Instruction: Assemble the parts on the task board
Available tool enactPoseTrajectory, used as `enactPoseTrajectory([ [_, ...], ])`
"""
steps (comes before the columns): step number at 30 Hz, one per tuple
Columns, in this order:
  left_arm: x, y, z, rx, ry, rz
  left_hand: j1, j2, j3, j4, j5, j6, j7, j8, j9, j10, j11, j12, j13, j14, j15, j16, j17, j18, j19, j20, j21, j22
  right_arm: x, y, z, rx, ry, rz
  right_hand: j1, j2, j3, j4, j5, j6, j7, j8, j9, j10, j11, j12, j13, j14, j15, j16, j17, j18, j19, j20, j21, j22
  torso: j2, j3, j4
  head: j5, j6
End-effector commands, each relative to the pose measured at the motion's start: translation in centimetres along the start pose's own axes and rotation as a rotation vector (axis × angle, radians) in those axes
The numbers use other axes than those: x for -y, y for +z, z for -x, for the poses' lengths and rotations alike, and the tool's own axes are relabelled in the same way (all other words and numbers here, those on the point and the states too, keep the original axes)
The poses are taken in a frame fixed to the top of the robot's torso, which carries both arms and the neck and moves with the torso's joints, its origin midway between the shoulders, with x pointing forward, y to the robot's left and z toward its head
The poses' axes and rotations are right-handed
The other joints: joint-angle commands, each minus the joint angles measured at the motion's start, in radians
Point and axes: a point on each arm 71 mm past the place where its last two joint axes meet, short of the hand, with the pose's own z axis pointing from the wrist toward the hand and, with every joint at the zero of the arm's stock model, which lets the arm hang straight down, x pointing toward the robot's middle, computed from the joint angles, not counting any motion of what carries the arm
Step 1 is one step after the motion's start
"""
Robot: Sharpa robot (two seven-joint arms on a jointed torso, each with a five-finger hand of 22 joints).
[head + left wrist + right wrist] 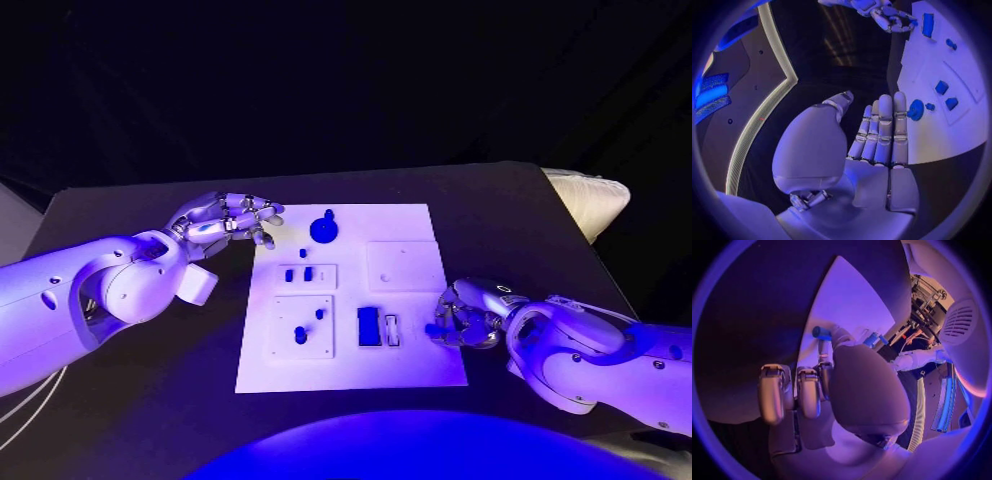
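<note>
White task board: table centre.
Right hand: at board's right edge, pinching small blue part.
Left hand: off board's far-left corner, fingers apart, holding nothing.

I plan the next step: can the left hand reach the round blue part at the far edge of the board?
Probably yes: the left hand is open beside the round blue part, with nothing between them.

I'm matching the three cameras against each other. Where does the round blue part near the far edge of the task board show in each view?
Head view: round blue part by the task board's far edge, beside the left hand.
Left wrist view: just past the left hand's fingertips.
Right wrist view: I can't pick it out.
Shared landmark: the white task board.
</note>
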Motion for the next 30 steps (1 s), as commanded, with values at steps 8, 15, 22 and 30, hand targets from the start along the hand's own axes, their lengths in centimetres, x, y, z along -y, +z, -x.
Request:
enactPoseTrajectory([
  [8,0.1,0.0,-0.3,-0.018,-0.003,-0.016,0.0,0.01,-0.001,0.005,0.0,-0.006,-0.001,0.007,-0.001,-0.007,0.0,0.007,0.001,0.0,0.005,-0.004,0.001,0.014,0.009,-0.001,-0.005,-0.002,0.4,-0.4,-1.0,-0.009,0.029,-0.05,-0.111,-0.058,0.295,-0.141,0.109,-0.008,-0.004,0.035,-0.26,0.015,-0.009,0.003,0.146,0.096,-0.005,0.0,0.238,-0.012,0.077,-0.003,0.007,0.236,0.0,0.001,-0.0006,0.002,0.0],
  [15,0.1,0.1,-0.3,-0.019,-0.003,-0.017,0.0,0.01,-0.001,0.005,0.0,-0.006,-0.001,0.007,-0.001,-0.007,0.0,0.007,0.001,0.0,0.005,-0.004,0.001,0.014,0.009,-0.001,-0.005,-0.002,-0.4,-0.5,-0.3,0.015,0.101,-0.03,-0.149,-0.062,0.333,-0.162,0.151,-0.015,-0.006,0.05,-0.249,0.019,-0.01,0.006,0.148,0.097,-0.007,0.002,0.242,-0.014,0.08,-0.005,0.016,0.24,0.0,0.0006,-0.0001,0.002,0.0],
  [22,0.1,0.1,-0.3,-0.016,-0.008,-0.013,0.001,0.011,-0.001,0.006,0.0,-0.006,-0.001,0.007,-0.001,-0.007,0.0,0.007,0.001,0.0,0.005,-0.004,0.001,0.014,0.009,-0.001,-0.005,-0.002,-1.4,-0.4,0.4,-0.003,0.204,-0.004,-0.175,-0.064,0.342,-0.166,0.149,-0.02,-0.007,0.056,-0.245,0.021,-0.011,0.01,0.151,0.099,-0.007,0.004,0.247,-0.015,0.082,-0.005,0.02,0.242,0.0,0.0,0.0002,0.001,0.0],
  [30,0.1,0.1,-0.4,-0.019,-0.011,-0.015,0.002,0.014,0.0,0.007,0.001,-0.006,-0.001,0.008,-0.001,-0.007,0.0,0.008,0.002,0.0,0.005,-0.004,0.001,0.014,0.01,-0.001,-0.006,-0.003,-2.1,-0.2,0.1,-0.044,0.305,-0.033,-0.264,-0.056,0.348,-0.15,0.131,-0.024,-0.014,0.073,-0.235,0.034,-0.017,0.026,0.16,0.1,-0.012,0.006,0.251,-0.016,0.085,-0.009,0.029,0.245,0.0,-0.0001,-0.0013,0.002,0.0],
])
